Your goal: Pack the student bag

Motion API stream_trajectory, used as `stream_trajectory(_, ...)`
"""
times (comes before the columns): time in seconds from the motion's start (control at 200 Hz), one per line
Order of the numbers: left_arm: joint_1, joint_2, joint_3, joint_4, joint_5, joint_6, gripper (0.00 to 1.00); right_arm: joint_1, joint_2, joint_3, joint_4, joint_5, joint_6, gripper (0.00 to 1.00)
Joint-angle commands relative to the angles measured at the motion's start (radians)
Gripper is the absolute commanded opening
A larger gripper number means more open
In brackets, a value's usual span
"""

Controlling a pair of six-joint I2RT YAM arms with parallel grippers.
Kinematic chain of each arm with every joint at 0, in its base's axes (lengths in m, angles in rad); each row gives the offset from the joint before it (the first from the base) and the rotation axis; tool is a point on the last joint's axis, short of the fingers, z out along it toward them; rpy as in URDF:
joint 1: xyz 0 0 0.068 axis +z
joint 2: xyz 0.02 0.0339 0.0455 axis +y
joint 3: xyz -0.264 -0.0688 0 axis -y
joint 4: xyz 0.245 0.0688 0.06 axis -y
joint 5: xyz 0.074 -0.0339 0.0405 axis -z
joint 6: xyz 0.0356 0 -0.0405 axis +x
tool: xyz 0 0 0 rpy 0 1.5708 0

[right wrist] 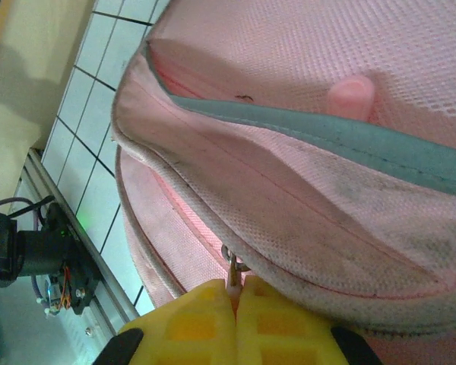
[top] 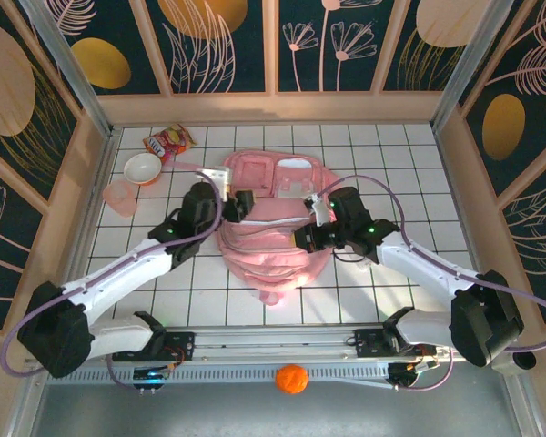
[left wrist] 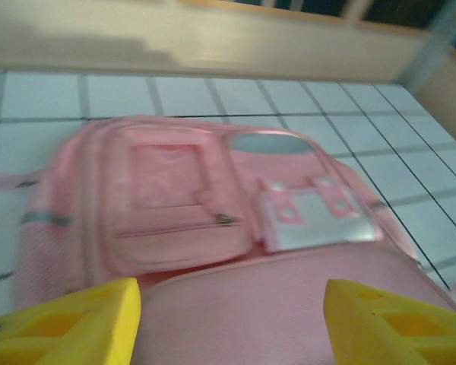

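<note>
Pinching the zip pull (right wrist: 233,268), the right gripper (right wrist: 235,295) should draw steadily along the bag (top: 264,259) — left gripper (left wrist: 232,308), gaping empty, could brace fabric.

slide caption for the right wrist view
Right gripper, jaws shut on a zipper pull of the pink student bag.

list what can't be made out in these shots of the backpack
Inside of the student bag: top view, its own fabric covers it.
Print on the snack packet: top view, too small.
End of the zipper pull: right wrist view, inside the shut right gripper.
Detail of the front pocket: left wrist view, blurred.
</note>
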Motion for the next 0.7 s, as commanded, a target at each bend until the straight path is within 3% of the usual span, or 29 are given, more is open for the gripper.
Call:
stream_trajectory(0.0,0.038,-0.036,-0.064,-0.121,-0.012,-0.249,0.64,-0.01,0.009,0.055,-0.042,0.133,0.087,0.0)
stream_trajectory(0.13,0.051,-0.043,-0.144,-0.061,0.079,-0.352,0.67,0.006,0.006,0.066,-0.054,0.179,0.127,0.0)
stream_trajectory(0.245,0.051,-0.007,-0.191,0.039,0.19,-0.429,0.64,0.036,0.007,0.074,-0.053,0.21,0.144,0.0)
stream_trajectory(0.36,0.051,0.041,-0.209,0.135,0.288,-0.472,0.54,0.067,0.014,0.093,-0.062,0.248,0.158,0.0)
stream_trajectory(0.696,0.035,0.083,-0.249,0.312,0.347,-0.635,0.11,0.168,0.073,0.146,-0.058,0.368,0.232,0.0)
